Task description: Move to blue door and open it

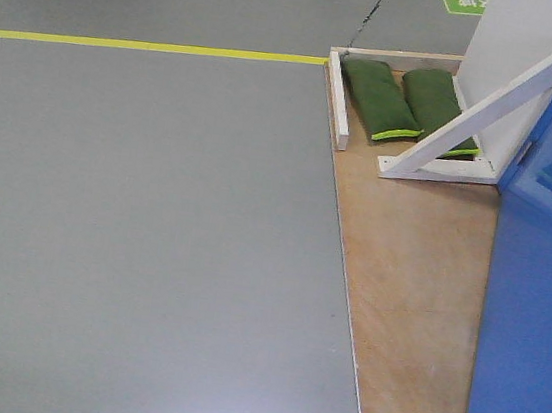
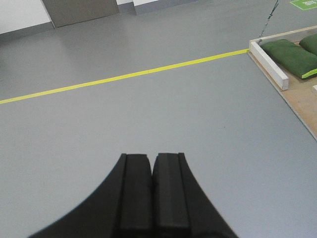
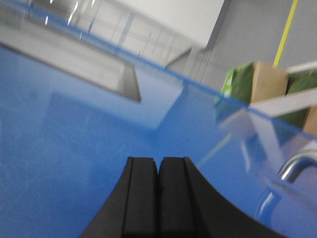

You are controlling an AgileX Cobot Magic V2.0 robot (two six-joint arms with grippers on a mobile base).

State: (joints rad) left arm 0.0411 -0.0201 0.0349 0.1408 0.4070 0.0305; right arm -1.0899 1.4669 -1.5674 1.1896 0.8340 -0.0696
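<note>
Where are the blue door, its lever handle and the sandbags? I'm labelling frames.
blue door [image 1: 533, 329]: front view, glossy face.
lever handle [image 3: 297, 166]: right wrist view, silver bend.
sandbags [image 1: 380, 98]: front view, left bag's middle.

The closed right hand [image 3: 158, 171] faces the blue door [image 3: 74, 148].

Even, bright overhead light; soft glare on floor [image 1: 150, 251]; right wrist view blurred, mirror-like reflections across blue door [image 3: 74, 148].

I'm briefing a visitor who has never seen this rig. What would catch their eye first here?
The glossy blue door fills the front view's right edge and most of the right wrist view, beside the right gripper. Two green sandbags lie on the wooden base behind it, and a yellow floor line crosses the grey floor.
</note>
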